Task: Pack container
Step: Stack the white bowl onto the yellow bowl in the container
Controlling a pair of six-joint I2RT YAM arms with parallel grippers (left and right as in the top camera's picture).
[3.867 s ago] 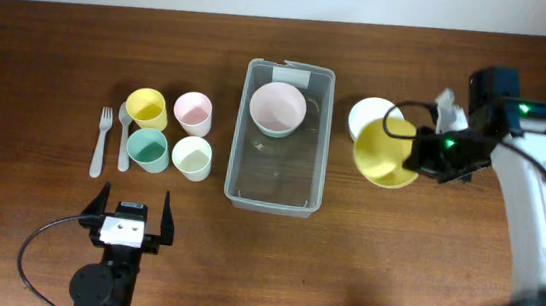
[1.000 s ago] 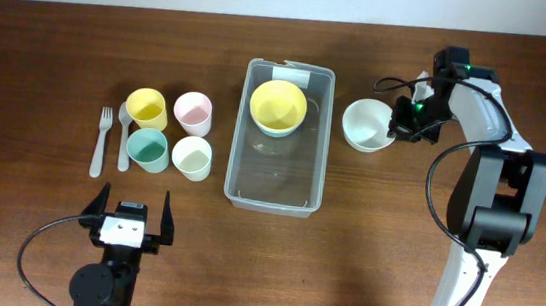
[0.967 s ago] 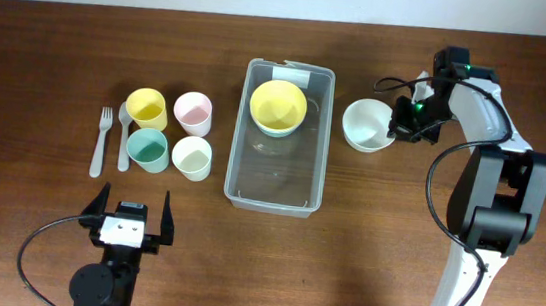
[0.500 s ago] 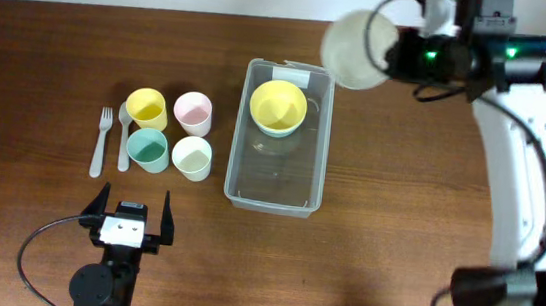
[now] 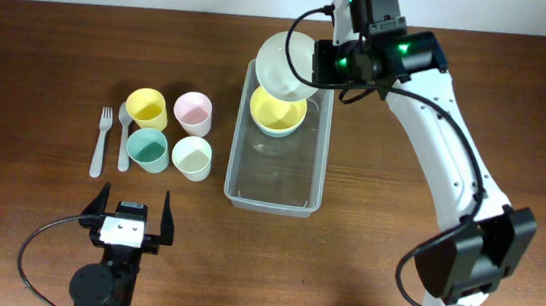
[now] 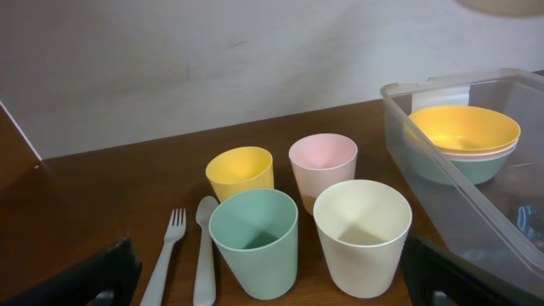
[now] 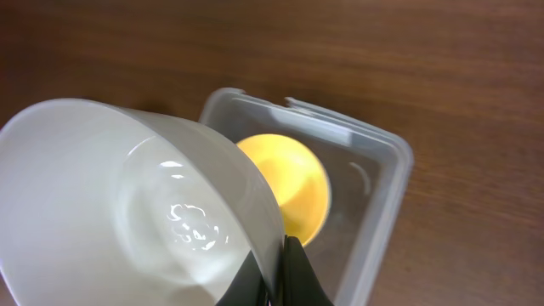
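1. Right gripper (image 5: 315, 62) is clamped on the rim of a white bowl (image 5: 284, 64); in the right wrist view the dark fingertips (image 7: 293, 270) pinch the bowl wall with almost no gap.
2. White bowl is held in the air, tilted, above the far short end of the container (image 5: 235, 164). It touches nothing but the gripper, as far as can be seen.
3. Left gripper (image 5: 133, 208) sits near the near edge of the counter, left of centre. Its jaws are spread wide, holding and touching nothing.
4. Container is clear plastic and sits mid-counter, closer to the far edge, long side running far to near.
5. Inside it at the far end is a yellow bowl (image 5: 277, 110) nested on top of a pink bowl (image 6: 493, 155) and a green bowl (image 6: 450, 170). The near half of the container holds nothing.
6. White label (image 6: 444, 85) is on the container's far short end; no writing on it can be read. No brand marks are readable anywhere.
7. Left of the container, toward the left edge, four cups stand upright in a square: yellow cup (image 5: 146, 108) and pink cup (image 5: 193, 112) farther back, teal cup (image 5: 147, 148) and cream cup (image 5: 191, 157) nearer.
8. A pale fork (image 5: 102, 142) and spoon (image 5: 124, 137) lie side by side just left of the cups, the spoon touching or almost touching the teal cup.
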